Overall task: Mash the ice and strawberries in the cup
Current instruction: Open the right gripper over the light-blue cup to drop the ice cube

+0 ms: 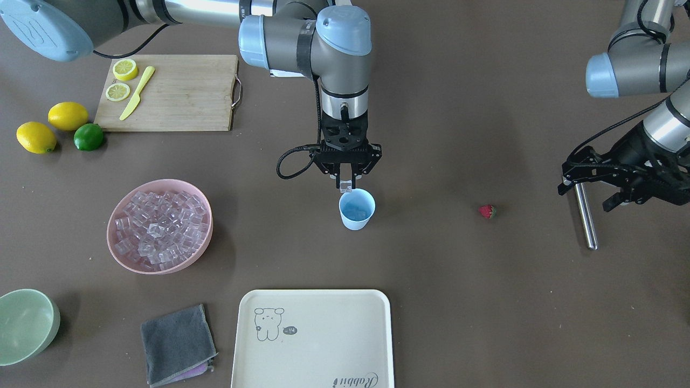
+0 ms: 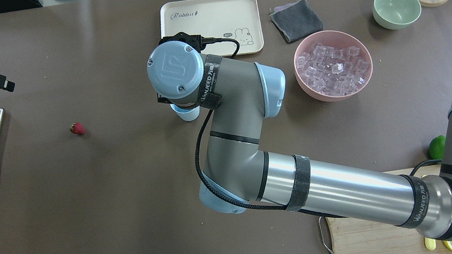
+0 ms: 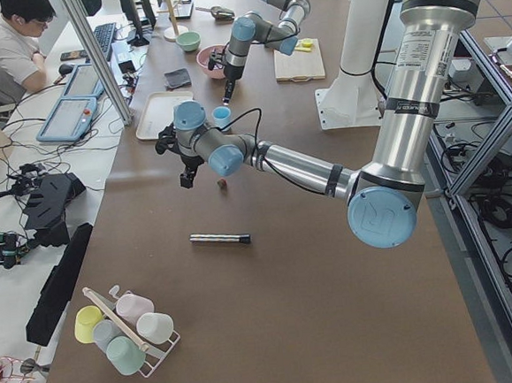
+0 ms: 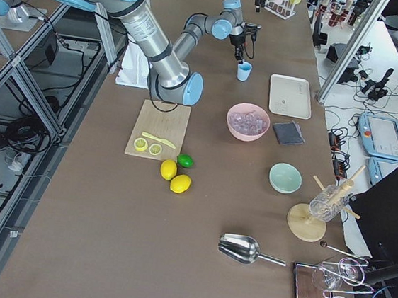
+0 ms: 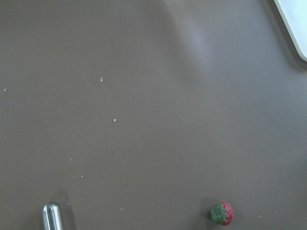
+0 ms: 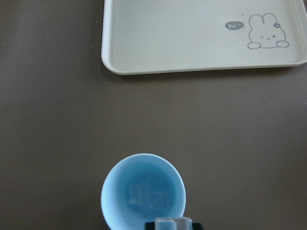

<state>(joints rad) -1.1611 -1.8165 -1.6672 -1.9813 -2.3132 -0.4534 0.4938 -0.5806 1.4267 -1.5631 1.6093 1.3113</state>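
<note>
The light blue cup (image 1: 357,209) stands upright mid-table, and the right wrist view shows a couple of ice cubes (image 6: 144,194) on its bottom. My right gripper (image 1: 345,183) hangs just above the cup's rim, shut on one clear ice cube (image 1: 345,187); the same cube shows at the lower edge of the wrist view (image 6: 172,224). The strawberry (image 1: 487,211) lies alone on the table between the cup and my left gripper (image 1: 587,196). That gripper hovers open and empty. More ice (image 1: 159,223) fills the pink bowl (image 1: 110,237).
A metal rod (image 1: 586,218) lies on the table under the left gripper. A cream tray (image 1: 323,345), grey cloth (image 1: 178,342) and pale green bowl (image 1: 24,323) line the operators' side. A cutting board (image 1: 183,91) with lemon halves and a knife, lemons and a lime sit near the right arm.
</note>
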